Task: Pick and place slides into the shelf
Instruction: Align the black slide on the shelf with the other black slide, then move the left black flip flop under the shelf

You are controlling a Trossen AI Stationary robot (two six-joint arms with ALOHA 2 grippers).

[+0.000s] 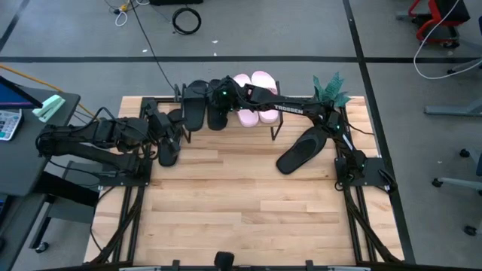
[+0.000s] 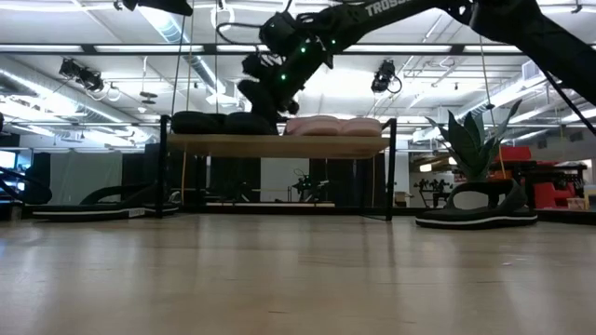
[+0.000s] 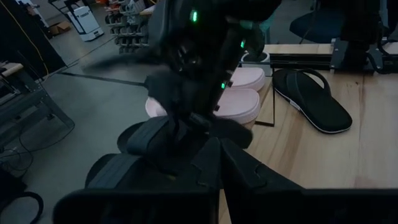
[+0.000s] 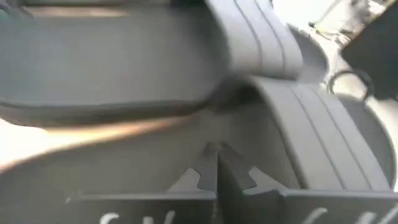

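Note:
The shelf (image 2: 279,144) stands at the table's far edge. On its plank lie two pale pink slides (image 1: 254,94) and, left of them, two black slides (image 1: 197,104). My right gripper (image 1: 220,94) reaches in from the right and is shut over the right-hand black slide (image 4: 124,177), beside its strap (image 4: 311,143). My left gripper (image 3: 219,168) is shut and held above the table's left side, holding nothing. One black slide (image 1: 301,150) lies sole-down on the table at the right. Another black slide (image 2: 93,200) lies at the left, below my left gripper. My right gripper comes slanting down from the table's right, and its shut fingertips (image 4: 216,155) stand at the footbed of the right-hand black slide, next to the strap. The slide lies flat on the shelf's plank. I cannot tell whether the fingertips touch it.
A green plant (image 1: 331,89) stands at the far right corner, behind the right arm. The shelf's thin black legs (image 2: 389,172) rise from the table. The near half of the wooden tabletop (image 1: 241,218) is bare.

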